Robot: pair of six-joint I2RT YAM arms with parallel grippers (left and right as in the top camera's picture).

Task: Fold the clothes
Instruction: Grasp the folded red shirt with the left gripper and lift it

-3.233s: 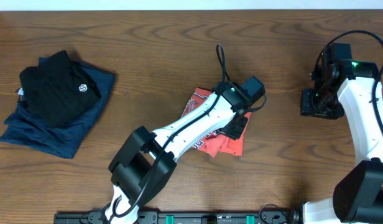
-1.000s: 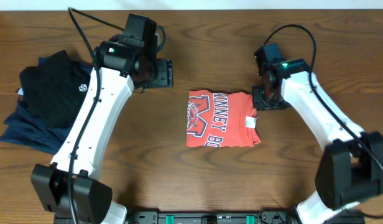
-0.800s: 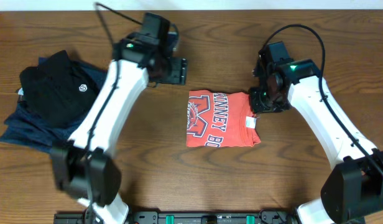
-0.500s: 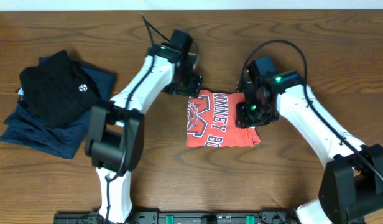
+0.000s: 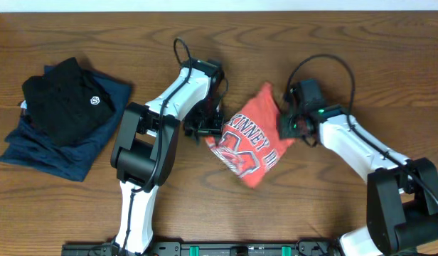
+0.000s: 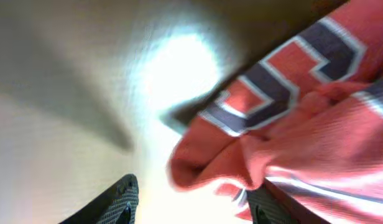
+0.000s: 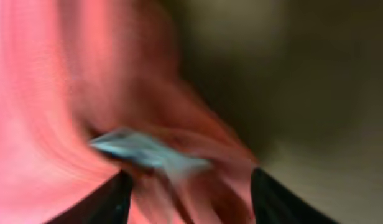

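Left gripper (image 6: pixel 190 198) is straddling a bunched edge of the coral-red T-shirt (image 5: pixel 251 142), jaws apart, the right gripper (image 7: pixel 188 186) too blurred to read; both should be pinching evenly before lifting.

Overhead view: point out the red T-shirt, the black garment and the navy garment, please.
red T-shirt (image 5: pixel 254 141), overhead view, on its printed lettering.
black garment (image 5: pixel 62 99), overhead view, plain fabric left of its logo.
navy garment (image 5: pixel 55 153), overhead view, exposed lower part.
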